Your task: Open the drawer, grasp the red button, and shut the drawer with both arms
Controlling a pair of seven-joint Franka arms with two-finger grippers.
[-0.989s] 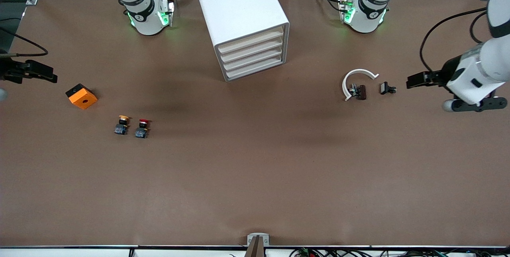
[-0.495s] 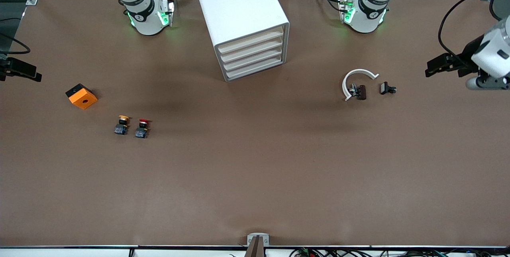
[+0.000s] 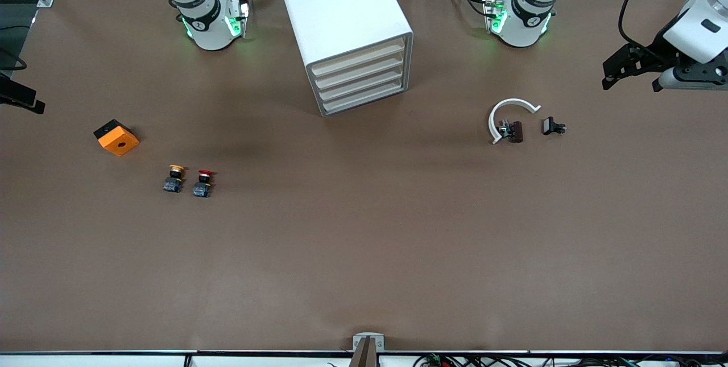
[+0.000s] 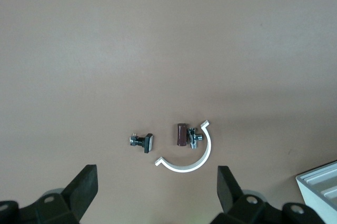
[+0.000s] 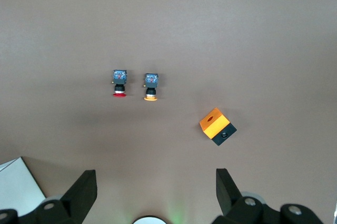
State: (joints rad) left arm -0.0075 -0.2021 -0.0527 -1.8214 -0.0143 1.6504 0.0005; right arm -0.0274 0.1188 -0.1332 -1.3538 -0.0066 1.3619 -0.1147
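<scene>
The red-capped button (image 3: 203, 182) (image 5: 119, 83) stands on the brown table toward the right arm's end, beside a like button with a yellow cap (image 3: 174, 178) (image 5: 151, 87). The white cabinet (image 3: 341, 14) stands between the arm bases with every drawer (image 3: 361, 79) shut. My right gripper (image 3: 17, 97) (image 5: 155, 187) hangs open and empty over the table's edge at the right arm's end. My left gripper (image 3: 630, 82) (image 4: 158, 187) hangs open and empty over the left arm's end.
An orange cube with a hole (image 3: 116, 137) (image 5: 217, 126) lies farther from the front camera than the buttons. Toward the left arm's end lie a white half-ring clip (image 3: 508, 111) (image 4: 192, 158), a brown piece (image 3: 516, 131) and a small black piece (image 3: 553, 126).
Both arms have drawn outward toward their own ends of the table; the left gripper also rose toward its base side. Both stay open. Nothing on the table moved.
</scene>
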